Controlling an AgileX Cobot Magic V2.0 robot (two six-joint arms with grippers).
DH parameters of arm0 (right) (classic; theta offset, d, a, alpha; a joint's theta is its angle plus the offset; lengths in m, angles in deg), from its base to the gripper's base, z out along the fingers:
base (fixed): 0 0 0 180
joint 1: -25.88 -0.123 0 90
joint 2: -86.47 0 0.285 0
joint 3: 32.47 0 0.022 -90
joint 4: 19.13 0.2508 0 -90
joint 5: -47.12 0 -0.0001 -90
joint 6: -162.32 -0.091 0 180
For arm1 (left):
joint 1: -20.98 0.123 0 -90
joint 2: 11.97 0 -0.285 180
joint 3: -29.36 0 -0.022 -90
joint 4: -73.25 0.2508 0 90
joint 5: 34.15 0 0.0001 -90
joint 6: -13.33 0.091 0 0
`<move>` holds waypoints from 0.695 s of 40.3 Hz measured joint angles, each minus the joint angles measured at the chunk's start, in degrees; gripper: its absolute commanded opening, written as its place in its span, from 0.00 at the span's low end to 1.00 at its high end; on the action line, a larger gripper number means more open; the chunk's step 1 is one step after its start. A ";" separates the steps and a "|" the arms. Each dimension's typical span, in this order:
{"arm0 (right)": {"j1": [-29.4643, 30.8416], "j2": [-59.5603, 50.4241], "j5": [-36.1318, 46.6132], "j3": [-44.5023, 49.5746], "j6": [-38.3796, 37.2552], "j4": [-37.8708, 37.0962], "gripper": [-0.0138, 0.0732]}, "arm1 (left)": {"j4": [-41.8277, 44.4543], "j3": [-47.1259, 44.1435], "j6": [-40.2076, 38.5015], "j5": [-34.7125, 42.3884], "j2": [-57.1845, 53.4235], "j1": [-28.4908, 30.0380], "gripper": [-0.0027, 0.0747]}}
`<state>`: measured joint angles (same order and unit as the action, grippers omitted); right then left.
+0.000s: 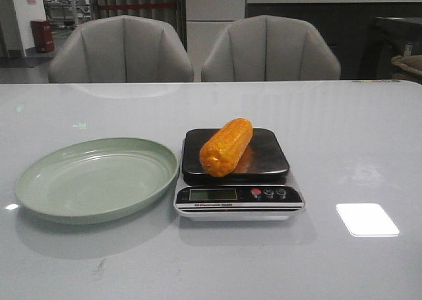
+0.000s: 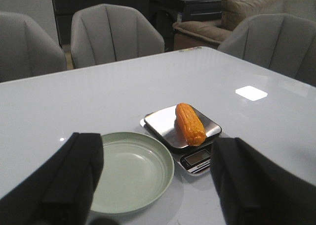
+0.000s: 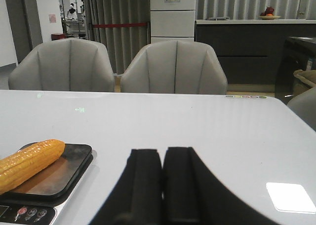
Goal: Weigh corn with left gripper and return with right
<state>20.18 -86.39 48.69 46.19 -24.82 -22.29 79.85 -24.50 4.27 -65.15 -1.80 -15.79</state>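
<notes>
The glossy white table [image 1: 343,142] fills the lower two thirds of the front view, and on it, at lower left, lies the shallow pale-green round plate [image 1: 39,188], with nothing on it, its rim just beside the small silver digital scale with a black platform [image 1: 264,156] at centre. The orange-yellow blunt-ended cob of corn [image 1: 226,146] rests diagonally across that platform, one end pointing toward the scale's display; whether that near end overhangs the platform's front edge is hard to judge from this angle. Neither arm shows in the front view. In its own wrist view the black two-fingered left gripper [image 2: 155,180] hangs back from the scale with its fingers spread wide and nothing between them, while the black right gripper [image 3: 163,185] has its fingers pressed together, holding nothing. The return falls to the right gripper, so the chief risk is a round, hard cob rolling off the slick platform if a finger nudges it before the jaws are parted. A downward push could also shove the light scale into the plate.
</notes>
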 measured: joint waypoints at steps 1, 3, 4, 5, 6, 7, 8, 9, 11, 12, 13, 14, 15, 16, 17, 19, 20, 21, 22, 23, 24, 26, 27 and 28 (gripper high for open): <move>0.00 0.00 0.00 0.00 0.00 0.00 0.32 | 0.28 -0.05 0.00 -0.62 -0.94 0.00 0.47; 0.00 0.00 0.00 0.00 0.00 0.00 0.32 | 0.78 -0.15 0.00 -1.48 -2.07 0.00 0.32; 0.00 0.00 0.00 0.00 0.00 0.00 0.32 | 0.78 -0.14 0.00 -1.75 -2.38 0.00 0.24; 0.00 0.00 0.00 0.00 0.00 0.00 0.32 | 0.90 -0.14 0.00 -1.87 -2.61 0.00 0.17; 0.00 0.00 0.00 0.00 0.00 0.00 0.32 | 1.00 -0.29 0.00 -1.87 -2.71 0.00 0.17; 0.00 0.00 0.00 0.00 0.00 0.00 0.32 | 1.05 -0.45 0.00 -1.87 -2.71 0.00 0.20; 0.00 0.00 0.00 0.00 0.00 0.00 0.32 | 1.15 -0.60 0.00 -1.87 -2.71 0.00 0.22; 0.00 0.00 0.00 0.00 0.00 0.00 0.32 | 1.15 -0.74 0.00 -1.87 -2.71 0.00 0.22; 0.00 0.00 0.16 0.00 0.00 0.00 0.32 | 1.15 -0.98 0.00 -1.87 -2.71 0.00 0.21; 0.00 0.00 0.71 0.10 0.00 0.00 0.32 | 1.15 -1.15 0.00 -1.87 -2.71 0.00 0.20; 0.00 0.00 1.27 0.10 0.00 0.00 0.32 | 1.15 -1.13 0.00 -1.87 -2.71 0.00 0.20; 0.00 0.00 2.17 0.10 0.00 0.00 0.32 | 1.15 -1.13 0.00 -1.87 -2.71 0.00 0.20; 0.00 0.00 2.91 0.10 0.00 0.00 0.32 | 1.15 -1.13 0.00 -1.87 -2.71 0.00 0.21; 0.00 0.00 3.94 0.10 0.00 0.00 0.32 | 1.15 -1.13 0.00 -1.87 -2.71 0.00 0.21; 0.00 0.00 4.60 0.10 0.00 0.00 0.32 | 1.15 -1.13 0.00 -1.87 -2.71 0.00 0.21; 0.00 0.00 5.51 0.10 0.00 0.00 0.32 | 1.15 -1.13 0.00 -1.87 -2.71 0.00 0.21; 0.00 0.00 5.49 0.10 0.00 0.00 0.32 | 1.15 -1.13 0.00 -1.87 -2.71 0.00 0.20; 0.00 0.00 4.98 -0.07 0.00 0.00 0.32 | 1.15 -1.13 0.00 -1.87 -2.71 0.00 0.21; 0.00 0.00 3.94 -0.68 0.00 0.00 0.32 | 1.15 -1.13 0.00 -1.87 -2.71 0.00 0.21; 0.00 0.11 3.03 -1.31 0.00 0.00 0.32 | 1.15 -1.13 0.00 -1.87 -2.71 0.00 0.21; 0.00 0.68 1.63 -2.45 0.00 0.00 0.32 | 1.15 -1.13 0.00 -1.87 -2.71 0.00 0.21; 0.00 2.47 -1.57 -5.47 0.00 0.00 0.32 | 1.15 -1.13 0.00 -1.87 -2.71 0.00 0.20; 0.00 3.35 -2.54 -6.73 0.00 0.00 0.32 | 1.15 -1.13 0.00 -1.87 -2.71 0.00 0.21; 0.00 4.62 -4.10 -8.45 0.00 0.00 0.32 | 1.15 -1.13 0.00 -1.87 -2.71 0.00 0.20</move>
<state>20.18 -81.77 44.58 37.75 -24.82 -22.29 81.00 -25.64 4.27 -67.01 -4.50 -15.79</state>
